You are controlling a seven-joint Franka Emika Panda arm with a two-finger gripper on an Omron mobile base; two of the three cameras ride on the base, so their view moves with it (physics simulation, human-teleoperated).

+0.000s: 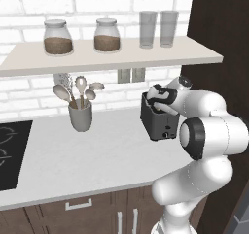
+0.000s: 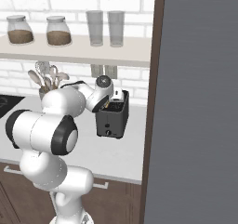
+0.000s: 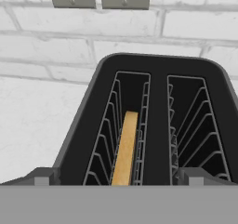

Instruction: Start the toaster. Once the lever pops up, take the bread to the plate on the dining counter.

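The dark grey toaster stands on the grey worktop against the brick wall. Seen from above in the hand view, the toaster has two slots. A tan slice of bread sits edge-up in the left slot; the right slot is empty. My gripper hovers just over the toaster's top, open, fingertips spread wide to either side of the slots, nothing between them. The plate and the dining counter are out of view.
A grey utensil cup stands left of the toaster, and a black cooktop lies at the far left. A shelf with jars and glasses hangs overhead. A tall dark panel rises close to the toaster's right.
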